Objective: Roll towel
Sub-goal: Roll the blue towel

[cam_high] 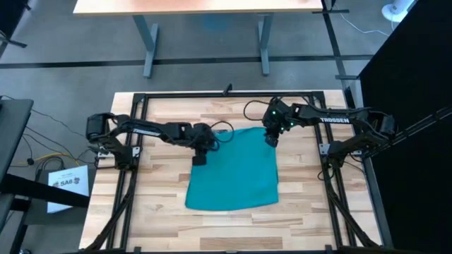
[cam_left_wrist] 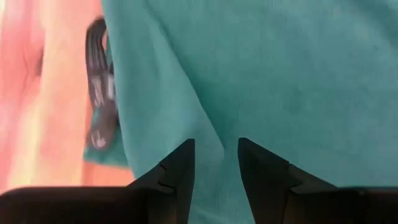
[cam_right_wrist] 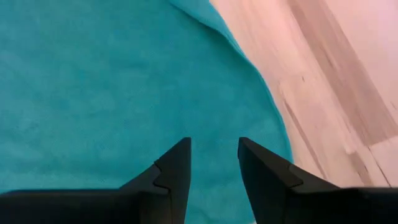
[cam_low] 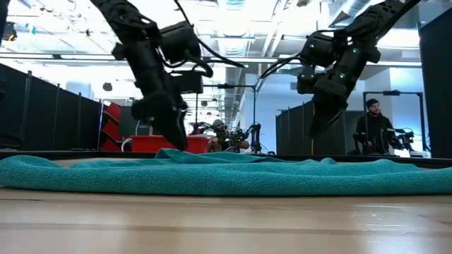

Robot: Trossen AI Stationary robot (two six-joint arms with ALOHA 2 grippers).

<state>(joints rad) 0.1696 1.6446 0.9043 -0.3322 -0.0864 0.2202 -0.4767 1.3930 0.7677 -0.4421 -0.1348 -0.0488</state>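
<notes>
From above, the towel (cam_high: 233, 169) lies spread flat on the table (cam_high: 162, 222), with the left gripper (cam_high: 200, 156) over its far left corner and the right gripper (cam_high: 271, 137) over its far right corner. At table height the towel (cam_low: 226, 176) is a low, rumpled band, with a small ridge raised under the left gripper (cam_low: 173, 137); the right gripper (cam_low: 318, 123) hangs just above the cloth. The left wrist view shows the left gripper (cam_left_wrist: 216, 168) parted, a fold of towel (cam_left_wrist: 261, 74) between the fingers but not visibly pinched. The right wrist view shows the right gripper (cam_right_wrist: 214, 168) released too, above the towel (cam_right_wrist: 112, 87) near its edge. I'd judge it light, limp and grippy: best pinched at both far corners together.
</notes>
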